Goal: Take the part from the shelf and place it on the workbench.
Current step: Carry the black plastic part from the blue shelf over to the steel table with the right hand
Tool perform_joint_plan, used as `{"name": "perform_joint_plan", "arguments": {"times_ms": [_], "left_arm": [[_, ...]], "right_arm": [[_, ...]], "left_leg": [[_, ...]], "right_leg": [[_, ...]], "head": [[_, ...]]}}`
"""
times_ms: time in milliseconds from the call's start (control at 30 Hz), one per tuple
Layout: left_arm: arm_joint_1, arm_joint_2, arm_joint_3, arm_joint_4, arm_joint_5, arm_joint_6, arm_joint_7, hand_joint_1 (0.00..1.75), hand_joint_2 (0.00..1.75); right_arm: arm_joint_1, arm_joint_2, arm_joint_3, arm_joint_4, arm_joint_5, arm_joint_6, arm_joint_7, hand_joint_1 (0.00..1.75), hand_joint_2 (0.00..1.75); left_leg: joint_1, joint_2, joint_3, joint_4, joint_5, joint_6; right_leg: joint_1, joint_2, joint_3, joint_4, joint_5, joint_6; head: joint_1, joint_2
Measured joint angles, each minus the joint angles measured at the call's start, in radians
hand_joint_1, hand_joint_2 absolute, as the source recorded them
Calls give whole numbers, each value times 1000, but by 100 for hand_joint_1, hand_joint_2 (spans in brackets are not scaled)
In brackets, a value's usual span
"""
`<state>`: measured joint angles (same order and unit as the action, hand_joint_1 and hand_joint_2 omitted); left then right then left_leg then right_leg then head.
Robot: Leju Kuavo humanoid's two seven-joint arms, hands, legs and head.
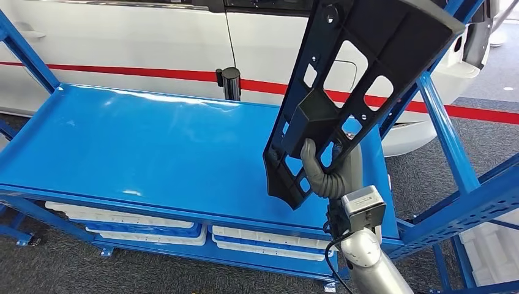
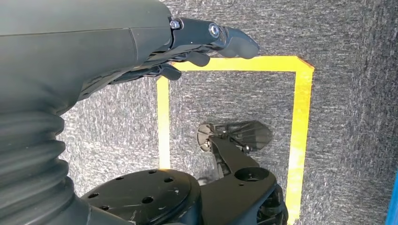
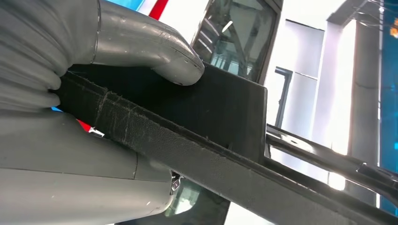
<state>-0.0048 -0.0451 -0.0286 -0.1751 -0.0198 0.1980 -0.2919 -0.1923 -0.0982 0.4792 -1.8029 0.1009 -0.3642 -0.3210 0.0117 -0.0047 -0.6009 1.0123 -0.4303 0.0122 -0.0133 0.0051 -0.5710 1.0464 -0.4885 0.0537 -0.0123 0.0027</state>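
Right hand (image 1: 327, 174) gripped the black plastic bracket (image 1: 355, 86) by its low end, held tilted above the blue tabletop (image 1: 141, 141). Left hand (image 2: 206, 44) hung unclenched, holding nothing. Risk: long overhang could pivot out of the grip or clip the frame post (image 1: 447, 131).

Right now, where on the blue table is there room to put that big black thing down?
The blue workbench top is bare almost everywhere: from its left edge across the middle, between the front lip and the black post at the back. It is crowded at the right end, where the right hand holds the black part tilted above the top, beside the blue shelf frame.
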Motion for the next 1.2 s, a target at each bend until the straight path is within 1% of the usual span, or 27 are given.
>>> {"name": "perform_joint_plan", "arguments": {"times_ms": [33,67,100,167,200,233,300,333,367,400,433,500,567,667,733,767,833,867,900,933,967,1000,1033,1067,1100,1133,1200], "left_arm": [[0,-1,0,0,0,0,1,0,175],[0,-2,0,0,-1,1,2,0,175],[0,-3,0,0,-2,2,3,0,175],[0,-4,0,0,-5,3,5,0,175],[1,-5,0,0,-7,5,6,0,175],[1,-6,0,0,-9,6,7,0,175],[1,-7,0,0,-10,8,8,0,175],[1,-8,-1,0,-11,8,8,0,175],[1,-8,-1,0,-12,8,8,0,175],[1,-8,-1,0,-13,8,7,0,175],[2,-8,-1,0,-14,7,7,0,175],[1,-8,-1,0,-17,7,6,0,175],[0,-9,-1,0,-19,5,3,0,175],[-1,-9,-1,0,-18,3,1,0,175],[-1,-9,0,0,-18,2,1,0,175],[-1,-9,0,0,-17,1,1,0,175],[-1,-9,0,0,-17,0,0,0,175],[-1,-9,0,0,-17,-1,0,0,175],[-1,-9,0,0,-17,-2,0,0,175],[-1,-9,0,0,-18,-3,0,0,175],[-1,-9,0,0,-18,-5,0,0,175],[-1,-9,0,0,-18,-6,0,0,175],[-1,-9,0,0,-18,-6,0,0,175],[-1,-9,0,0,-18,-7,0,0,175],[-1,-9,0,0,-19,-7,0,0,175],[-1,-9,0,0,-19,-7,1,0,175],[-1,-9,0,0,-19,-7,1,0,175]], "right_arm": [[0,0,0,0,-8,3,0,175,175],[1,0,-1,-1,-15,6,1,175,175],[2,0,-2,-1,-18,8,1,175,175],[3,1,-4,-1,-29,12,-1,175,175],[4,2,-5,-1,-39,16,-2,175,175],[4,4,-6,-1,-50,20,-3,175,175],[8,6,-9,-1,-60,21,-10,175,175],[11,6,-11,-1,-59,18,-16,175,175],[15,6,-13,-1,-56,14,-23,175,175],[19,7,-14,-2,-54,12,-30,175,175],[22,8,-14,-2,-52,10,-35,175,175],[25,10,-14,-6,-52,9,-40,175,175],[25,14,-15,-11,-53,10,-42,175,175],[26,16,-16,-15,-60,13,-42,175,175],[26,17,-18,-17,-63,14,-42,175,175],[27,17,-20,-18,-64,14,-42,175,175],[29,16,-21,-19,-65,14,-43,175,175],[31,16,-22,-19,-65,14,-44,175,175],[33,16,-22,-19,-65,14,-45,175,175],[35,16,-22,-20,-64,14,-47,175,175],[35,16,-23,-20,-64,14,-48,175,175],[35,15,-23,-21,-63,14,-48,175,175],[35,16,-23,-22,-63,14,-48,175,175],[35,16,-23,-23,-62,14,-49,175,175],[35,16,-23,-25,-62,14,-49,175,175],[35,16,-23,-25,-62,14,-49,175,175],[35,16,-24,-26,-62,14,-50,175,175]], "left_leg": [[-2,0,-1,0,2,-5],[-4,0,-2,0,5,-10],[-4,0,-3,-1,8,-16],[-2,0,-8,5,3,-27],[-1,1,-17,26,-15,-31],[0,1,-33,68,-46,-35],[1,1,-84,200,-124,-42],[2,1,-106,258,-149,-44],[2,1,-114,287,-157,-45],[3,1,-102,274,-144,-46],[4,1,-78,239,-122,-45],[6,0,1,100,-67,-45],[5,-4,42,15,-44,-38],[-1,-5,34,8,-36,-18],[1,-4,28,3,-26,-2],[3,-3,24,1,-22,5],[1,-2,12,2,-16,13],[1,-1,7,2,-12,15],[0,0,3,2,-9,15],[0,0,0,2,-6,14],[0,0,-2,2,-3,12],[0,0,-3,2,-1,9],[-2,-1,-4,2,2,5],[-4,-1,-5,2,5,0],[-6,0,-6,2,7,-5],[-6,0,-6,1,11,-11],[-3,1,-10,2,13,-24]], "right_leg": [[2,-1,21,-37,10,-5],[5,-1,27,-50,15,-12],[8,0,26,-48,19,-18],[1,-1,22,-51,28,-32],[-4,-1,21,-54,33,-39],[-8,-2,21,-57,36,-45],[-7,-4,16,-56,40,-50],[-6,-4,13,-56,42,-51],[-5,-5,12,-56,43,-52],[-5,-5,11,-55,44,-52],[-6,-4,11,-54,44,-52],[-4,-3,9,-49,45,-49],[2,-2,3,-43,46,-40],[1,-2,-7,-44,51,-22],[0,-2,-30,-8,27,-20],[0,-3,-55,43,-1,-23],[0,-3,-118,184,-64,-29],[-1,-3,-140,240,-84,-28],[-1,-3,-144,259,-89,-23],[-1,-3,-127,236,-80,-16],[-1,-3,-86,170,-57,-9],[0,-4,-37,84,-34,-6],[2,-4,4,13,-14,-5],[4,-5,31,-36,-1,-8],[7,-4,41,-55,5,-13],[10,-4,40,-53,9,-18],[6,-4,36,-54,18,-31]], "head": [[0,0],[-1,0],[-1,0],[-2,0],[-3,0],[-4,0],[-5,0],[-5,0],[-5,0],[-5,0],[-5,0],[-6,0],[-4,0],[-3,0],[-2,0],[0,0],[2,0],[2,0],[2,0],[2,0],[2,0],[2,0],[2,0],[1,0],[1,0],[0,0],[0,0]]}}
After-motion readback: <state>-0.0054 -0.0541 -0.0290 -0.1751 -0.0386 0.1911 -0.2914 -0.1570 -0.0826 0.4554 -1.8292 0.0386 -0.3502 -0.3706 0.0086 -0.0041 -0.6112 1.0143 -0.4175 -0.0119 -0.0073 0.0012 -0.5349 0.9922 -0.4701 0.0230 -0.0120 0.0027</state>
